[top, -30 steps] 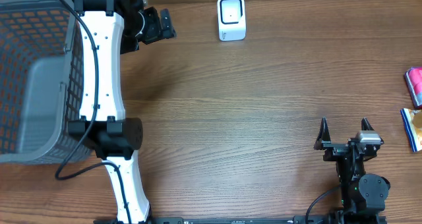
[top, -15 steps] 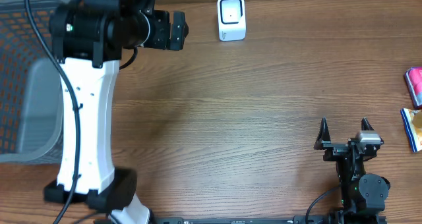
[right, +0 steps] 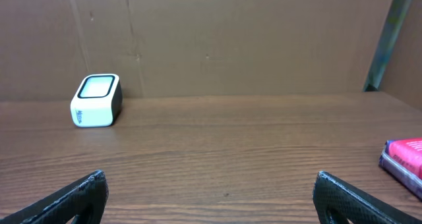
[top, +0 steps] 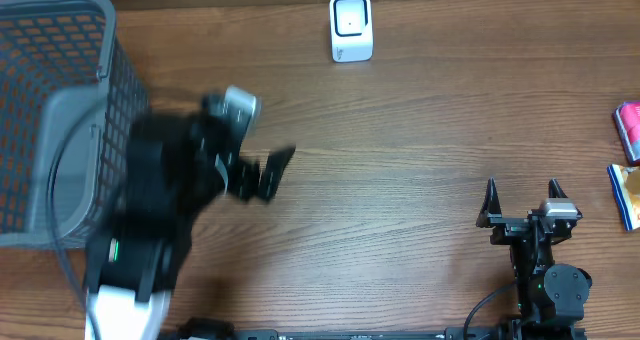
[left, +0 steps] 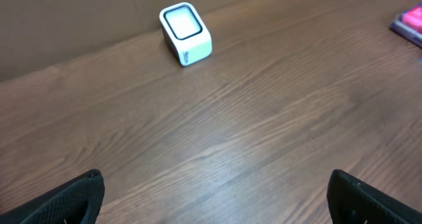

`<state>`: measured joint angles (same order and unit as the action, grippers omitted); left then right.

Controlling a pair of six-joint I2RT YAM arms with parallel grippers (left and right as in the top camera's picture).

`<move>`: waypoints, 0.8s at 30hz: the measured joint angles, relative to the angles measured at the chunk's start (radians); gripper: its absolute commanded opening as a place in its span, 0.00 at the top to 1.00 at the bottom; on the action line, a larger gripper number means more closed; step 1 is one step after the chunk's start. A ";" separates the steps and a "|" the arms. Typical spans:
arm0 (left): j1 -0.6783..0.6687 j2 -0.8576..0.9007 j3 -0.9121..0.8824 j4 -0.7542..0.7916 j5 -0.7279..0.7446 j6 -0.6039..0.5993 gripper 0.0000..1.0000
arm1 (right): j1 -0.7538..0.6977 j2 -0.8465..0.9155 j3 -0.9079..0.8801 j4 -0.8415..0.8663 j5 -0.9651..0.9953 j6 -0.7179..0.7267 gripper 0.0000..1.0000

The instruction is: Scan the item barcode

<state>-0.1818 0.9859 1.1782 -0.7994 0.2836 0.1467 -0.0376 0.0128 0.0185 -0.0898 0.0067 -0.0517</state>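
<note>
Currently, the left jaws are being held wide open with nothing gripped between them. In the overhead view they are being rendered blurred, over bare tabletop (top: 400, 200). Both dark fingertips (left: 79, 197) are being caught at the bottom corners of the left wrist view, only wood grain showing between them.

The grey mesh basket (top: 60, 100) is being seen just left of the left jaws, at the tabletop's left edge.

The white scanner (top: 351, 27) (left: 186, 33) is being seen well ahead of the left jaws and a bit left of their centre line. It is standing on the tabletop with its window facing up, near the brown back wall.

The right jaws are also being held fully open and empty, fingertips (right: 82, 188) wide apart above the wood. From these jaws the scanner (right: 96, 100) is being seen far ahead and to the left.

The pink packet (top: 629, 130) (right: 405, 159) (left: 410, 23) is lying ahead and to the right of the right jaws, apart from them and cut off by the frame edge. A blue and yellow packet (top: 625, 195) is lying just right of the right jaws, level with them and untouched. Any barcode on either packet is being left too small to tell.
</note>
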 measured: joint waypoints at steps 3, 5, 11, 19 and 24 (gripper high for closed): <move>0.000 -0.210 -0.131 0.002 0.002 0.014 0.00 | 0.000 0.000 0.000 0.000 0.000 0.000 0.00; 0.000 -0.294 -0.170 -0.009 0.001 0.015 0.00 | 0.000 0.000 0.000 0.000 0.000 -0.001 0.00; 0.000 -0.449 -0.300 0.024 0.001 0.096 0.00 | 0.000 0.000 0.000 0.000 0.000 0.000 0.00; 0.084 -0.724 -0.692 0.345 0.060 0.178 0.00 | 0.000 0.000 0.000 0.000 0.000 -0.001 0.00; 0.129 -0.838 -0.842 0.500 0.059 0.078 0.00 | 0.000 0.000 0.000 0.000 0.000 0.000 0.00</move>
<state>-0.0532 0.1478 0.3363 -0.2989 0.3428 0.2245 -0.0376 0.0128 0.0185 -0.0902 0.0071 -0.0521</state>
